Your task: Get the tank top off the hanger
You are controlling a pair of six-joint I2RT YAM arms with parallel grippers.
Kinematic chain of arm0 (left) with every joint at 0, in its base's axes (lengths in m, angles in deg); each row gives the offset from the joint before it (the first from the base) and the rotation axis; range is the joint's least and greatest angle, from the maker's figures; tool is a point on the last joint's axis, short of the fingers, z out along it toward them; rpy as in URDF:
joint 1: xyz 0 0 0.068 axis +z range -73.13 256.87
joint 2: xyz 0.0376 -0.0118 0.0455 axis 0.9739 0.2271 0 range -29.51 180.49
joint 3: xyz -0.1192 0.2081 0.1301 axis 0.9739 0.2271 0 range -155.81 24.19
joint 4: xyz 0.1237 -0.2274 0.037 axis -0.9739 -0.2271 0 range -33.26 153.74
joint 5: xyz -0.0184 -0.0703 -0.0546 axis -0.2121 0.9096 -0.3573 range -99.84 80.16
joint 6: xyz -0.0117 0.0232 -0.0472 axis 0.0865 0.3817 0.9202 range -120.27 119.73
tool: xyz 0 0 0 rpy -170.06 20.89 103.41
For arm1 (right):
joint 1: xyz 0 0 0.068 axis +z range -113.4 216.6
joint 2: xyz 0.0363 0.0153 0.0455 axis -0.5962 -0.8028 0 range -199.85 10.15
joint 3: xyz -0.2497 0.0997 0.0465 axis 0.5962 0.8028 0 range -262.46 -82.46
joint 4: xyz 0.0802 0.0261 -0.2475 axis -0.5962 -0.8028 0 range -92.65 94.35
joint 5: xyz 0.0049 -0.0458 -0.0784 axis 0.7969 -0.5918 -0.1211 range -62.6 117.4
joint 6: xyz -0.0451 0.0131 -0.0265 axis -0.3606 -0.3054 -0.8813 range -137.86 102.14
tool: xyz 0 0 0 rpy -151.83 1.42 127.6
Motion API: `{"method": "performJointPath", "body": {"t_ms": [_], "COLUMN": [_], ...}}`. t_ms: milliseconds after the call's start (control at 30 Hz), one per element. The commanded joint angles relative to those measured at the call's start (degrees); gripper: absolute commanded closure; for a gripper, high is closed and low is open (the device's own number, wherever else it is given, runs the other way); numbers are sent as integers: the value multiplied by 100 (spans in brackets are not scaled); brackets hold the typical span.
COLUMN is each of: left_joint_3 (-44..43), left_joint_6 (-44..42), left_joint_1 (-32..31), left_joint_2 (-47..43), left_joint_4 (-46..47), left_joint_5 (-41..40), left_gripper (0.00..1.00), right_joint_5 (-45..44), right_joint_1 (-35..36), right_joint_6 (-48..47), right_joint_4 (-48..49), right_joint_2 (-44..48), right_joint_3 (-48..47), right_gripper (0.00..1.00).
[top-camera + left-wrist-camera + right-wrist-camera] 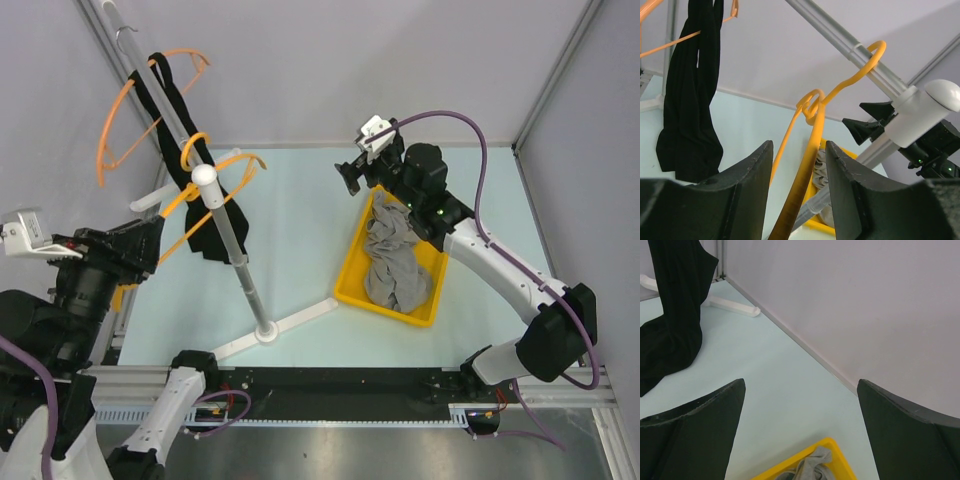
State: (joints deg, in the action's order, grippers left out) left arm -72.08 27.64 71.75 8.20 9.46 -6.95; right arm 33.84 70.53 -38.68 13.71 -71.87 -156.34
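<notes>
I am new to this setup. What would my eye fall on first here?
The black tank top hanging on the rack at the left, where the left gripper straddles an orange hanger. Then the yellow bin of grey cloth near the open right gripper.

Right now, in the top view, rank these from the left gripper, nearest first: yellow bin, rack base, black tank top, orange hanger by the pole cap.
1. Orange hanger: its arm passes between the fingers of the left gripper.
2. Black tank top: its lower end hangs just to the right.
3. Rack base: right and toward the front.
4. Yellow bin: farthest, off to the right.
</notes>
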Motion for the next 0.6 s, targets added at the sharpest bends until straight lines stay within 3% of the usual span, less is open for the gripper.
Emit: {"method": "performJointPath", "body": {"t_ms": [0,233,333,367,467,567], "left_joint_3": [3,600,505,417,-118,-822], "left_joint_6": [-118,40,14,5,-39,-4], "left_joint_1": [-6,-6,-6,-6,-6,-6], "left_joint_2": [-203,-554,-598,-572,-328,6], "left_joint_4": [111,14,-152,-205,-530,-855], "left_joint_5": [316,616,380,326,19,-280], "left_gripper": [100,100,62,44,31,26], "right_joint_5": [-90,-99,-151,-169,-195,-187], "right_joint_1": [52,131,166,175,184,193], "right_joint_6": [-63,-80,-133,-142,-159,-151], "right_joint_4": [294,294,259,241,224,232], "right_joint_2": [186,160,169,177,186,212], "right_joint_3": [15,6,23,15,32,76], "right_gripper": [0,0,0,0,0,0]}}
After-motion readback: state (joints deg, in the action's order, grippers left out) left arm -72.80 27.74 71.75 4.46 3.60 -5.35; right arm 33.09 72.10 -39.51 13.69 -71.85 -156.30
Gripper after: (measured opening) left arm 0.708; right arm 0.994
